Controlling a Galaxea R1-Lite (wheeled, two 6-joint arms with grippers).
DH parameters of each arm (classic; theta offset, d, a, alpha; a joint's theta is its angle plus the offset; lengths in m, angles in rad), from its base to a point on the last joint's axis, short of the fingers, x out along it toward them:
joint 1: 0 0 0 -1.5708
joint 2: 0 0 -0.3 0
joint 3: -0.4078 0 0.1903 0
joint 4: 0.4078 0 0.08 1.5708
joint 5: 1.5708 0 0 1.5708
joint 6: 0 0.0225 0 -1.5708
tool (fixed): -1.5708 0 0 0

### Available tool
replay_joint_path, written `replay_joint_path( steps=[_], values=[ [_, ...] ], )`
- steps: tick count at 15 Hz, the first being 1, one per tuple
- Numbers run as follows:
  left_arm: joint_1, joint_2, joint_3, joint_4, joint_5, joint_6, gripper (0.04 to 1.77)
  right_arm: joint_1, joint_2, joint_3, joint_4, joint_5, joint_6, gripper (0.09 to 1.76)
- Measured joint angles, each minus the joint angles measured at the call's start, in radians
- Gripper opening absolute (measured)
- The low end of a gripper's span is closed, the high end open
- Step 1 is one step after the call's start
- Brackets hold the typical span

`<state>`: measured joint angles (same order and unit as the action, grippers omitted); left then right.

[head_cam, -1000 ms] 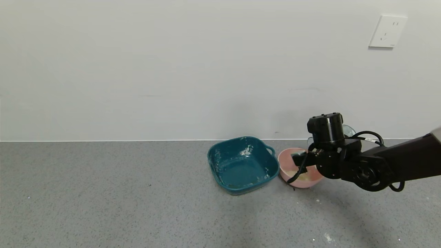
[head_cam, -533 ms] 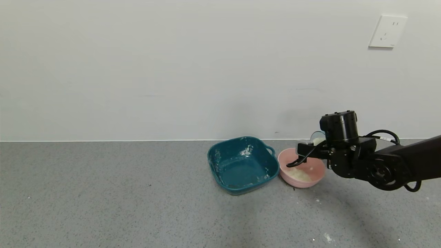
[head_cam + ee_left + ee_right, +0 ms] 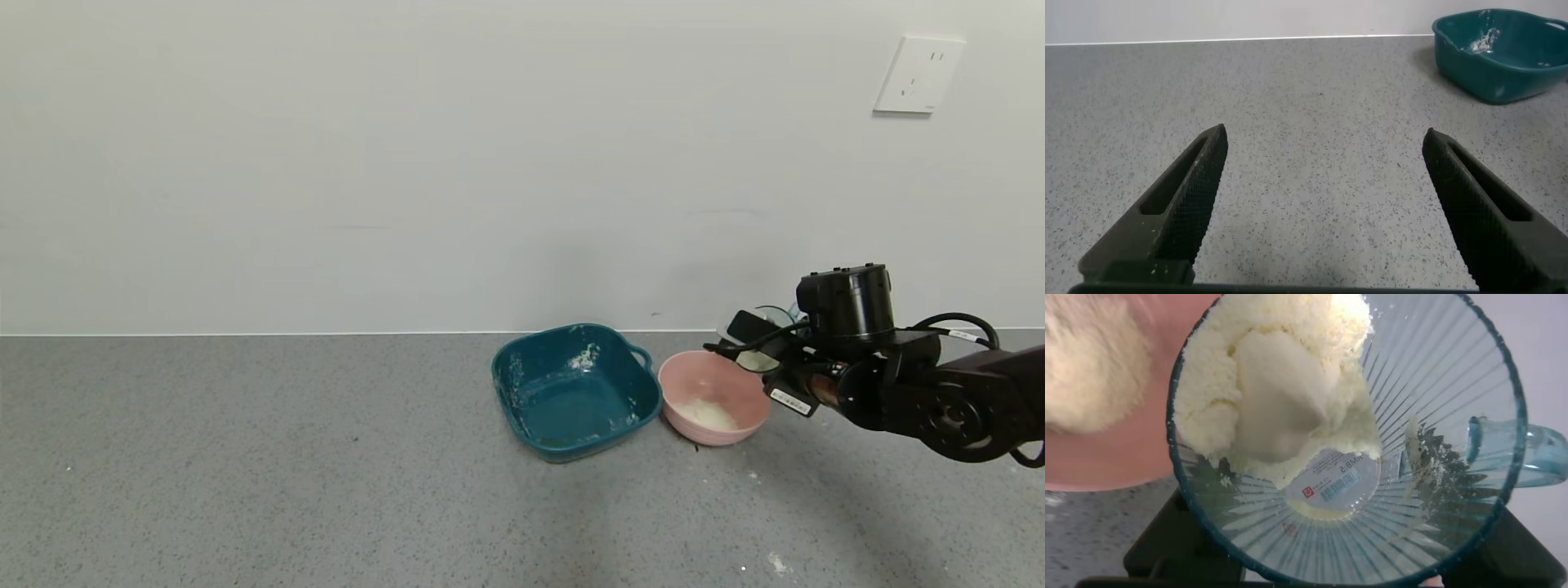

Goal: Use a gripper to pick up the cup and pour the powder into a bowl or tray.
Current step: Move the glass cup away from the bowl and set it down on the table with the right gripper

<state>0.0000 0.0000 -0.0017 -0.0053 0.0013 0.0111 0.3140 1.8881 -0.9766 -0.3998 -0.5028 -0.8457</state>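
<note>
Our right gripper [image 3: 763, 359] squeezes the ribbed, see-through blue cup [image 3: 1343, 441], tipped on its side with its mouth toward the round pink bowl [image 3: 713, 398] just to its left and below, soft white powder [image 3: 1282, 384] clumped at the lip, while our left gripper [image 3: 1323, 212] rests open, well apart.

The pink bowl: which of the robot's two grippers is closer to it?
The right. The right gripper holds the cup tilted over the pink bowl at its right rim. The left gripper is open over bare counter, well to the left of the teal dish.
</note>
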Motion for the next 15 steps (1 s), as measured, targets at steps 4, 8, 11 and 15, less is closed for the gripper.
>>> replay_joint_path(
  steps=[4,8,11,15],
  values=[
    [0.000,0.000,0.000,0.000,0.000,0.000,1.72,-0.050,-0.055,0.066,-0.005,0.104,0.178,1.34],
    [0.000,0.000,0.000,0.000,0.000,0.000,1.72,-0.119,-0.122,0.100,-0.006,0.207,0.343,1.34],
    [0.000,0.000,0.000,0.000,0.000,0.000,1.72,-0.168,-0.176,0.160,-0.012,0.314,0.437,1.34],
    [0.000,0.000,0.000,0.000,0.000,0.000,1.72,-0.220,-0.250,0.243,-0.043,0.407,0.561,1.34]
  ],
)
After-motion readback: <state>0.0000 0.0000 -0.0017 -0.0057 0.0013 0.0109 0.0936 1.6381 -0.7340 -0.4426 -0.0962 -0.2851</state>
